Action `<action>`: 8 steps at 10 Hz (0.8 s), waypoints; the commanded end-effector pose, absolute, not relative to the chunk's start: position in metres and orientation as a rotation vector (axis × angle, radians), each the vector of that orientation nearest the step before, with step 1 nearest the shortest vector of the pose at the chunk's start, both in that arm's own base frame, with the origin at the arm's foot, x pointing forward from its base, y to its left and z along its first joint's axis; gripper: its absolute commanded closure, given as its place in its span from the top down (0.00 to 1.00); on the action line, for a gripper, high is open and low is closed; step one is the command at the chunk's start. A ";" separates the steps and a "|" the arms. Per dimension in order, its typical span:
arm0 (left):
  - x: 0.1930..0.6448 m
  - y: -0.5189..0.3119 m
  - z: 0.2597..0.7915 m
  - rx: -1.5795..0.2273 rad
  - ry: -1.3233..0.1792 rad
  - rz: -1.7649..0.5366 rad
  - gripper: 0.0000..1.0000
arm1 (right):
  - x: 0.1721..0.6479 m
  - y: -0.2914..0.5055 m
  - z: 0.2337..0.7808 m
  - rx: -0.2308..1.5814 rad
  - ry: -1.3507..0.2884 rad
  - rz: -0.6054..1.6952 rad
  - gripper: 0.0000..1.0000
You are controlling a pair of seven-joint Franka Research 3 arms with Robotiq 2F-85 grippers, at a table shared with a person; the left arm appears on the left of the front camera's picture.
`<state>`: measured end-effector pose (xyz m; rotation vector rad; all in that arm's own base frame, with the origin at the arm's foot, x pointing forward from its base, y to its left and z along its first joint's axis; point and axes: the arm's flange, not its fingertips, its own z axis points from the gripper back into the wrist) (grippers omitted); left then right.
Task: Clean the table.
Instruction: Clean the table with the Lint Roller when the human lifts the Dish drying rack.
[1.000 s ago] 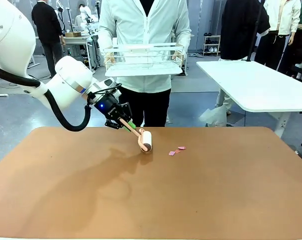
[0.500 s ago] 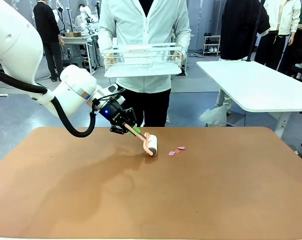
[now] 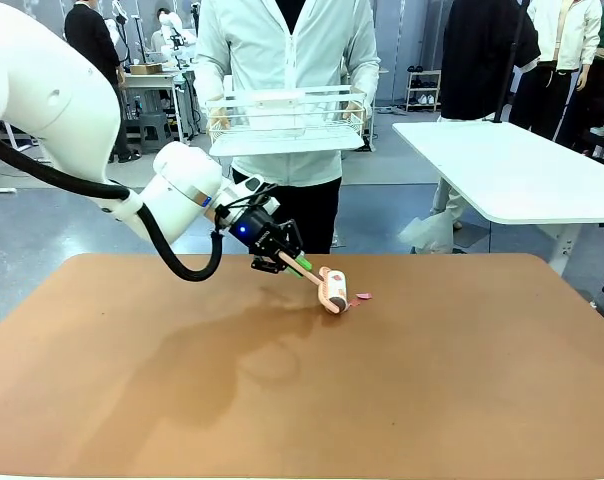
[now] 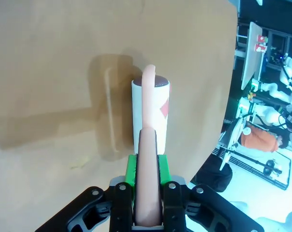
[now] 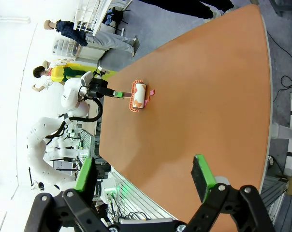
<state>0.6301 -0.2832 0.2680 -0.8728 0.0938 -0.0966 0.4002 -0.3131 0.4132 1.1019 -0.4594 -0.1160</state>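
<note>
The reddish-brown table [image 3: 462,380] spans the front view. My left gripper [image 3: 282,259] is shut on the pink handle of a lint roller [image 3: 333,287], whose white roll rests on the tabletop at the far middle. A small pink paper scrap [image 3: 363,296] lies just right of the roll. In the left wrist view the green pads [image 4: 131,171] clamp the handle of the lint roller [image 4: 150,104], and a pink scrap [image 4: 164,109] sticks to the roll. My right gripper [image 5: 143,176] stands open above the table's [image 5: 209,96] near edge, far from the lint roller [image 5: 138,95].
A person stands at the far side holding a white wire rack [image 3: 287,118] at chest height above the table edge. A white-topped table [image 3: 522,170] stands at the back right. Other people stand farther off.
My left gripper has swept the lint roller to the right along the far part of the table, onto the spot where the pink scraps lay. One scrap still shows beside the roll.
</note>
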 end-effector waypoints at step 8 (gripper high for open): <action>0.614 -0.395 0.248 -0.969 0.218 -0.189 0.19 | 0.399 -0.312 0.417 1.095 -0.455 -0.119 1.00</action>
